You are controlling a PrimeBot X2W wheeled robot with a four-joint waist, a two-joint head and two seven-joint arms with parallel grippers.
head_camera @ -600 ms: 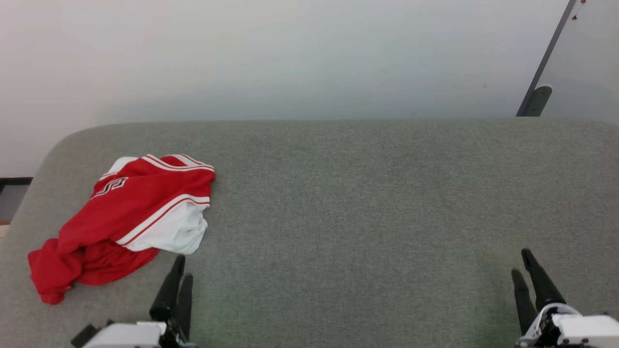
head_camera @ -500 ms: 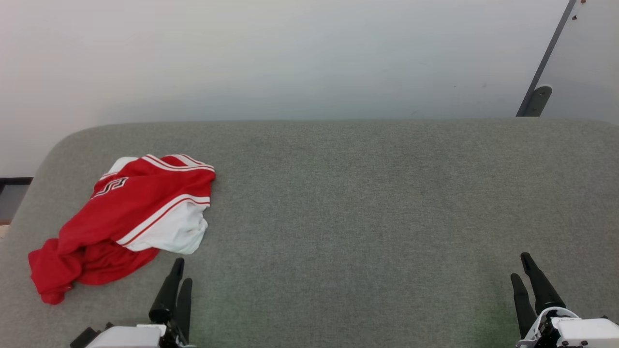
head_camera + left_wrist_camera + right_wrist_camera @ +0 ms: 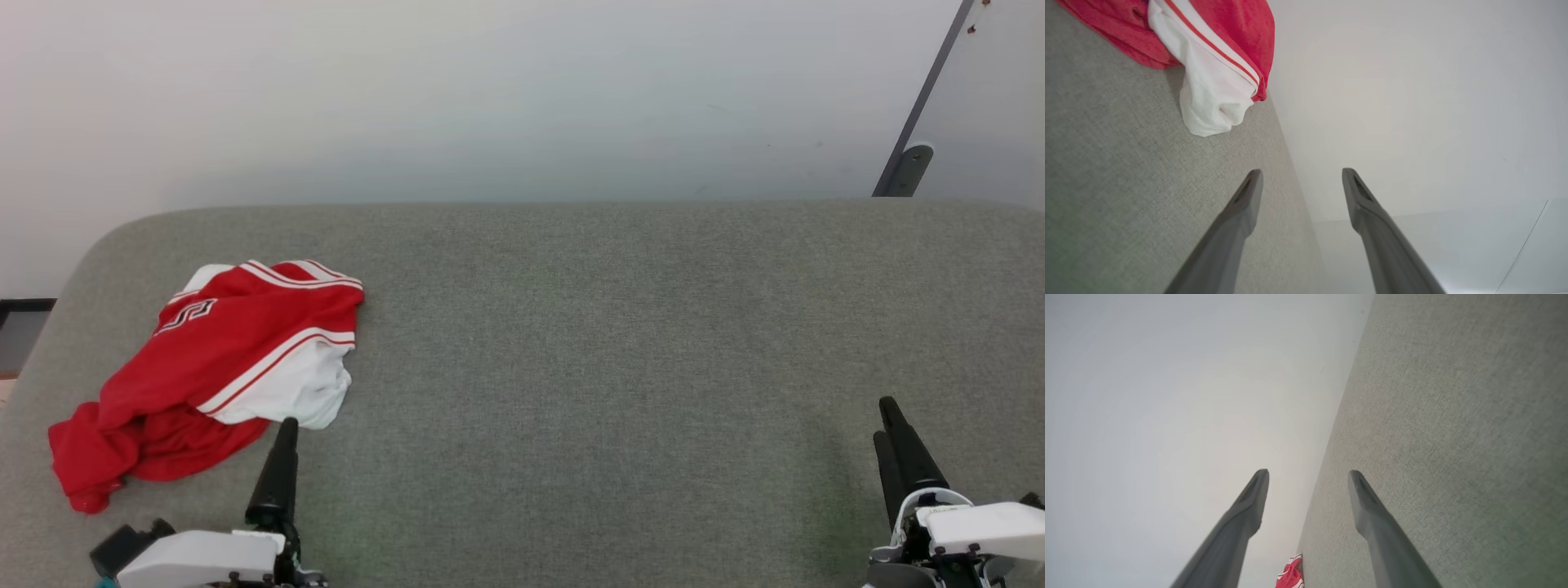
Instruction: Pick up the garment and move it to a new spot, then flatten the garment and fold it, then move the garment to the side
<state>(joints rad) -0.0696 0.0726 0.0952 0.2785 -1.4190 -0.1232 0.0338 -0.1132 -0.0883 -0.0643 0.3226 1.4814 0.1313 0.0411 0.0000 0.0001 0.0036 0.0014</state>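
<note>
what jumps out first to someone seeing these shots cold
The garment, a crumpled bright red and white jersey, lies heaped at the left end of the grey fabric surface. The left gripper points at its white panel from just short of it, jaws open; the right gripper sits open at the head view's lower right, away from the cloth.

Bright, even, diffuse light. A soft shadow lies under the jersey (image 3: pixel 1216 81), ahead of the left gripper (image 3: pixel 1301 172); its finger bases blur.
</note>
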